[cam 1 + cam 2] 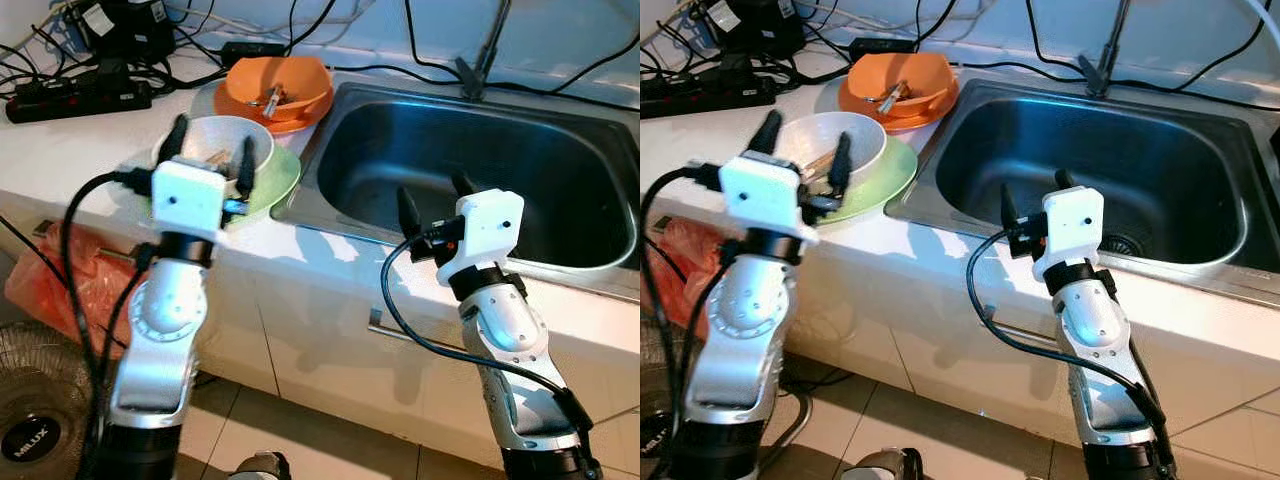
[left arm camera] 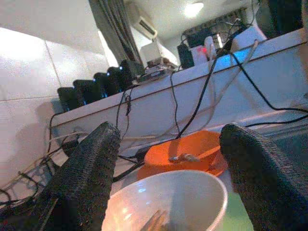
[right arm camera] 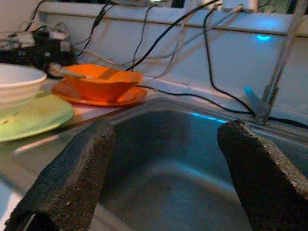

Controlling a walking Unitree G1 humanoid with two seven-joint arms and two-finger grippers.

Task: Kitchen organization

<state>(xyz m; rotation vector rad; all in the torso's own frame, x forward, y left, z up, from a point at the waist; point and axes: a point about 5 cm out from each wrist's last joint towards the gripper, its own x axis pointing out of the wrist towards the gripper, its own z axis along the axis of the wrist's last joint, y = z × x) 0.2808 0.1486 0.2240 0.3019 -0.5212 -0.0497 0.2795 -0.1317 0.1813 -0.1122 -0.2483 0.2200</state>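
White round ceramic bowl sits on a pale green plate on the white countertop, at nine o'clock of the stainless steel sink in the left eye view; an orange bowl on an orange plate lies at one to two o'clock of it. Left gripper straddles the white bowl, fingers spread. Right gripper hovers over the sink's near rim, spread, empty. Left wrist view: black fingers flank the white bowl. Right wrist view: fingers frame the basin.
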